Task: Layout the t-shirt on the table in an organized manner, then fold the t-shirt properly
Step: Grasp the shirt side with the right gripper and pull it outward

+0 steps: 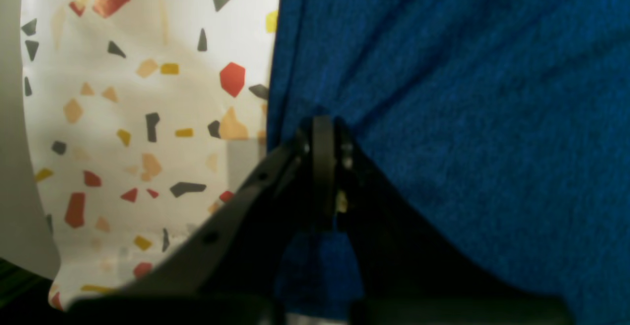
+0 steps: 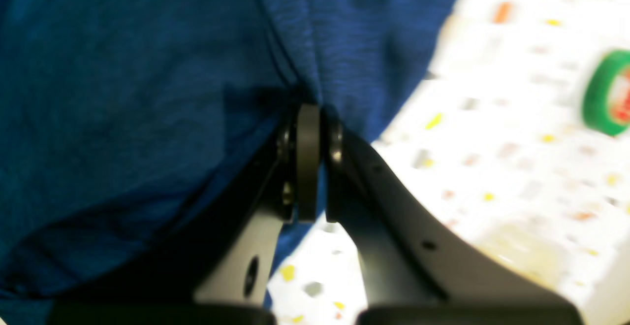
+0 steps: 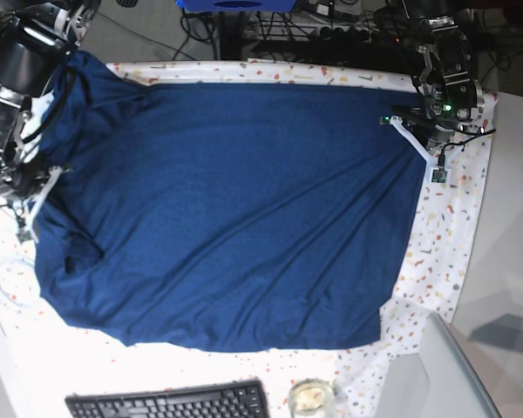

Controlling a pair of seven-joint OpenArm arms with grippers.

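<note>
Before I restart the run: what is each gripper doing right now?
Left gripper: shut on the t-shirt edge.
Right gripper: shut on the t-shirt too.

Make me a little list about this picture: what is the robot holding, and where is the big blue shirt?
shirt: the t-shirt, dark blue, spread wide over the table, some wrinkles near its edges
table: white cloth with coloured flecks
left gripper: shut on the shirt's edge, jaws pinched together
right gripper: shut on the opposite edge of the shirt
also there: a keyboard and a glass jar along the near edge, a green roll of tape beside the shirt
folding: not started, shirt lies open
</note>
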